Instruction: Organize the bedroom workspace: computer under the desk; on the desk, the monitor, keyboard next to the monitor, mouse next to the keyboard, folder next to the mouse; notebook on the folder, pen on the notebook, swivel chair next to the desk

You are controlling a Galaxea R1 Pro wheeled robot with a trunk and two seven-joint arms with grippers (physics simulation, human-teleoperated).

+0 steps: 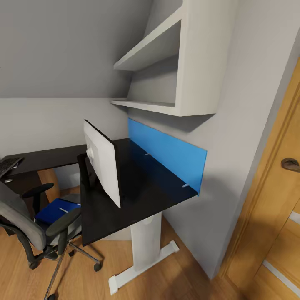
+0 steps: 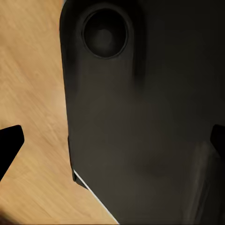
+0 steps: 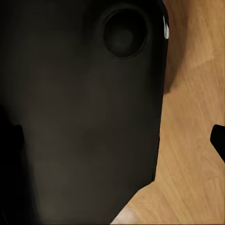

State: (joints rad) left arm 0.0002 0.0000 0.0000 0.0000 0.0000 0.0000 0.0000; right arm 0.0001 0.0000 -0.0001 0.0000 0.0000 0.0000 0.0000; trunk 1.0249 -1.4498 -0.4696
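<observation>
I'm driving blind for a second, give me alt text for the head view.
The black-topped desk with its blue back panel stands ahead, the monitor on it showing its white back. At lower left the swivel chair carries the blue folder with a thin white pen; an oak door is at right.

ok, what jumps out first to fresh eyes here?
The bright blue back panel along the black desk against the wall, with the monitor standing edge-on, white back showing. Lower left, the swivel chair holds the blue folder with a small white pen on it.
</observation>
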